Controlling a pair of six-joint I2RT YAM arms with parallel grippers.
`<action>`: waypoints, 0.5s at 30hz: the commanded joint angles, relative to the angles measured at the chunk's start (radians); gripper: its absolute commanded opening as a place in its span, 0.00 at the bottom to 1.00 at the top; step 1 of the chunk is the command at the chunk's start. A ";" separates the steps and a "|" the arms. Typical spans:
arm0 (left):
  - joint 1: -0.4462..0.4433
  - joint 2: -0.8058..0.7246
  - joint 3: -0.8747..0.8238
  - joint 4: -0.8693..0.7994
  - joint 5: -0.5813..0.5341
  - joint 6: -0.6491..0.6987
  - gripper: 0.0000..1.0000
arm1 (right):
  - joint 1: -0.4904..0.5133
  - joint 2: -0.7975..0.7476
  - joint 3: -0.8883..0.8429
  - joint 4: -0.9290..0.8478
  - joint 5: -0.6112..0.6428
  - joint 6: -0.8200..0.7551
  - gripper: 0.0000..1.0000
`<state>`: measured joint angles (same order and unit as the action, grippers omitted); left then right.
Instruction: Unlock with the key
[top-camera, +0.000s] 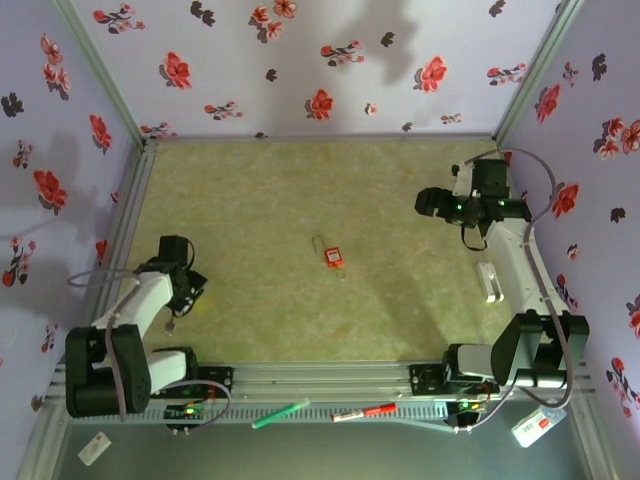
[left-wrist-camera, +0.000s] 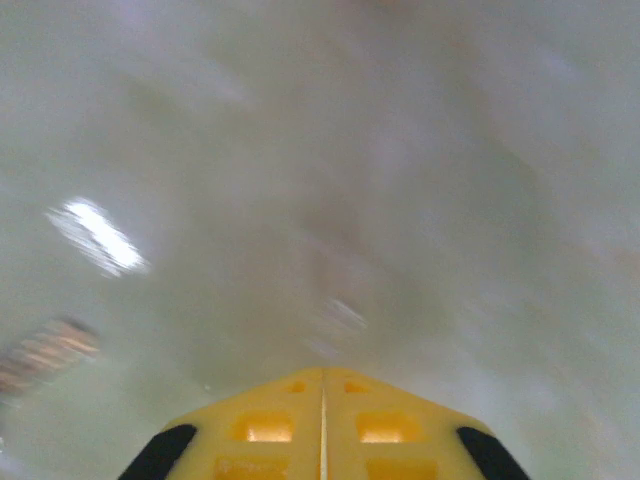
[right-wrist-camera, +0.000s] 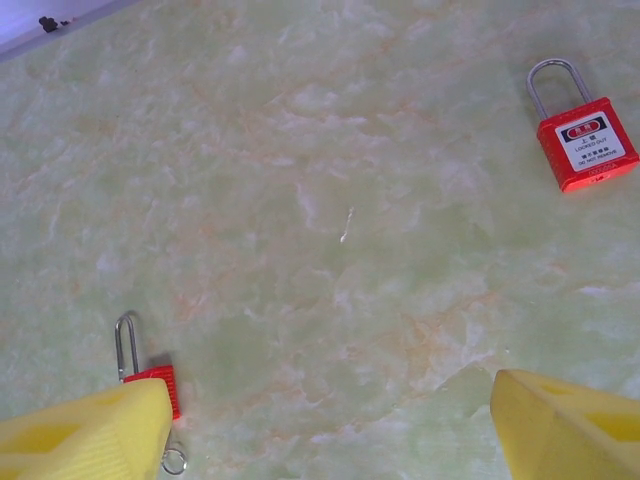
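A small red padlock (top-camera: 331, 255) lies mid-table with a metal key ring (top-camera: 341, 272) at its body. In the right wrist view that padlock (right-wrist-camera: 150, 378) is half behind a finger of my right gripper, its ring (right-wrist-camera: 173, 461) below it. A second, larger red padlock (right-wrist-camera: 585, 140) with a white label lies at the upper right. My right gripper (right-wrist-camera: 330, 440) hangs open above bare table at the right side (top-camera: 425, 203). My left gripper (left-wrist-camera: 322, 378) is shut, low over the table at the near left (top-camera: 188, 295). A blurred shiny bit (left-wrist-camera: 340, 315) lies ahead of its tips. I cannot make out a key.
Flowered walls close in the table on three sides. A white block (top-camera: 489, 281) lies by the right arm. A green pen (top-camera: 280, 413) and a red-white pen (top-camera: 363, 411) rest on the front rail. The left wrist view is heavily blurred.
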<state>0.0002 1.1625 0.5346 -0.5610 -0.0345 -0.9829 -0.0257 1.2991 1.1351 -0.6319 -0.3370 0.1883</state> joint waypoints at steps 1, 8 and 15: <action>0.013 -0.108 0.053 -0.055 0.150 -0.022 0.20 | 0.003 -0.036 -0.025 0.022 -0.007 0.037 0.84; 0.065 -0.191 0.135 -0.294 0.081 0.085 0.58 | 0.015 -0.105 -0.090 0.074 -0.079 0.085 0.84; 0.177 -0.173 0.137 -0.365 0.077 0.141 0.74 | 0.028 -0.128 -0.074 0.048 -0.124 0.085 0.85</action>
<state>0.1394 0.9741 0.6628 -0.8307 0.0460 -0.8955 -0.0051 1.1904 1.0500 -0.5911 -0.4236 0.2581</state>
